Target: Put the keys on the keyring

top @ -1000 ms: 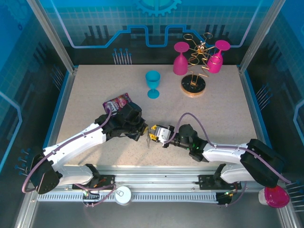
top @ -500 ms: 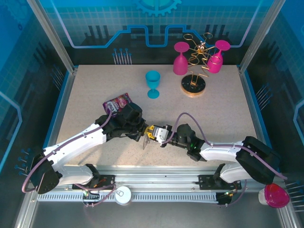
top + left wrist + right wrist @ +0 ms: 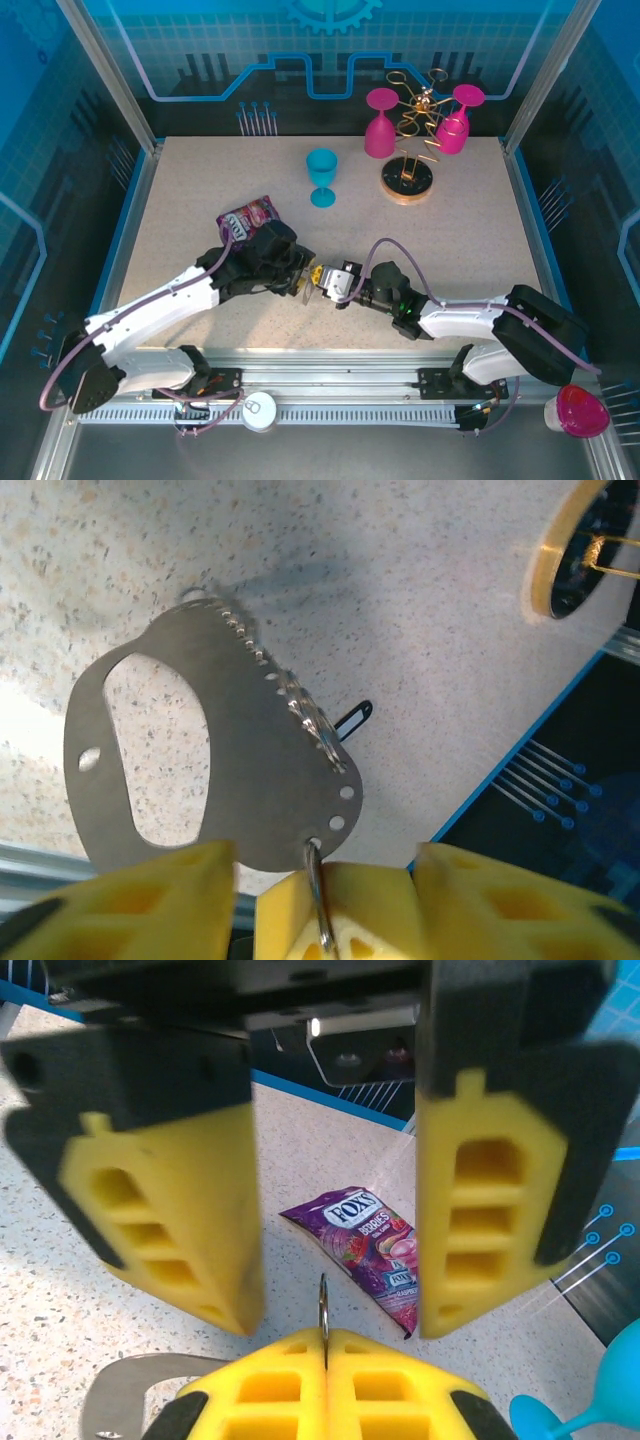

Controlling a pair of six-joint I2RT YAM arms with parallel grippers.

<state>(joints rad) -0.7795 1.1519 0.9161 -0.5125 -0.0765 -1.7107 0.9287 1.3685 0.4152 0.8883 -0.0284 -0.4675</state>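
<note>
The keyring (image 3: 250,775) is a dark grey oval plate with a big cut-out and a row of small metal rings (image 3: 305,720) along one edge. It hangs over the speckled table. A thin metal ring (image 3: 322,1315) passes through a hole at the plate's end, and my right gripper (image 3: 325,1345) (image 3: 323,283) is shut on that ring. My left gripper (image 3: 325,890) (image 3: 300,278) is open. Its yellow fingers (image 3: 170,1230) stand either side of the right fingertips, touching nothing. A thin black sliver (image 3: 352,716) pokes out behind the ring row; I cannot tell if it belongs to the keys.
A purple candy packet (image 3: 247,215) lies just behind the left gripper. A blue goblet (image 3: 322,175) stands mid-table. The gold wire stand (image 3: 408,180) with two pink goblets (image 3: 380,125) is at the back right. A round red-pink dome with a white base sits off the table's near right corner.
The left gripper has opened and let go of the keyring. The right gripper has shut on the metal ring.
</note>
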